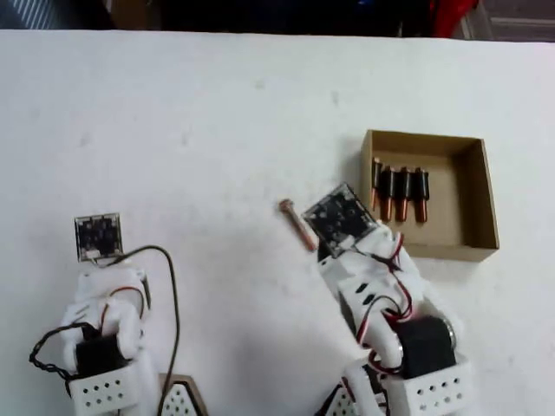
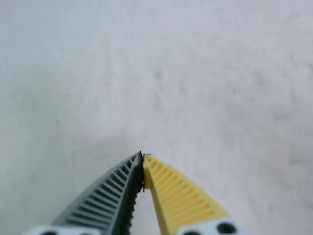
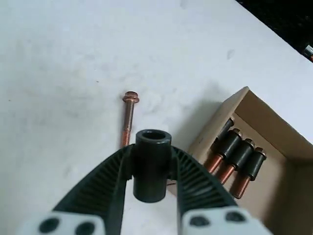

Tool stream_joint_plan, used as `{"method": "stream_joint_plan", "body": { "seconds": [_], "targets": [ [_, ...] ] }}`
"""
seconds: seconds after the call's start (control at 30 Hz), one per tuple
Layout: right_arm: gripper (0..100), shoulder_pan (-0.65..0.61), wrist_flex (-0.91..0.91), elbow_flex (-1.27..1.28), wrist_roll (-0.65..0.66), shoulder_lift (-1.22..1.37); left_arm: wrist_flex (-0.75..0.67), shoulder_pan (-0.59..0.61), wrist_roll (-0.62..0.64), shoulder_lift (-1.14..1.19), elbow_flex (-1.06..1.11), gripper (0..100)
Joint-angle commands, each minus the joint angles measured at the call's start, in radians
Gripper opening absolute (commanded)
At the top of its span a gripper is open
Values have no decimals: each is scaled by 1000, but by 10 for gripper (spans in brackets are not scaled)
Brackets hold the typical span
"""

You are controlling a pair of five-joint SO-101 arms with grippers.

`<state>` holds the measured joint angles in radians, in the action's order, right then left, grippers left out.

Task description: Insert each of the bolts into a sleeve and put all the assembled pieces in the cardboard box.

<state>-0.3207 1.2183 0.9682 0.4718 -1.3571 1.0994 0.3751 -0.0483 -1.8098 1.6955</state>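
Starting on the left: the left claw point(image 2: 143, 156) is pressed together with nothing between its tips, hanging over a bare patch of the counter point(image 1: 217, 130). It sits well away from all the parts, so my guess is it's parked out of the way until a second grip is needed.

Moving toward the middle, one loose bolt point(image 1: 297, 226) lies flat on the counter, head pointing away from the arms and threaded end toward the right arm. It looks like the last one that needs a partner.

Just beside it, the right claw point(image 3: 151, 149) is pinching a black sleeve point(image 3: 150, 169) around its middle, with the open bore facing up at the wrist camera (handy, since you can see straight into the hole). Gripped by the sides like that, both ends are free, which is presumably the point: the bolt has to go through.

Far right is the cardboard box point(image 1: 475, 199), open top, with four assembled pieces point(image 1: 399, 192) lying side by side against its near-left side. Judging by that, the job is mostly done, with one bolt to sleeve and drop in.
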Motion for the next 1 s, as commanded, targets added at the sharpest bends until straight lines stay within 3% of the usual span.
{"method": "stream_joint_plan", "body": {
  "seconds": [0.0, 0.23, 0.37, 0.83, 0.97],
  "targets": [
    [16, 42, -79, 91, 0, -113, 9, -24, -11, -8, -20, 21],
    [16, 48, -91, 244, -40, -300, 187, -176, -18, -7, -209, 20],
    [16, 50, -90, 307, -120, -390, 167, -202, -25, -7, -259, 20],
    [16, 116, -91, 390, -127, -441, 123, -288, -51, 2, -407, 20],
    [16, 185, -105, 390, -132, -443, 124, -294, -9, 159, -522, 20]
  ]
}}
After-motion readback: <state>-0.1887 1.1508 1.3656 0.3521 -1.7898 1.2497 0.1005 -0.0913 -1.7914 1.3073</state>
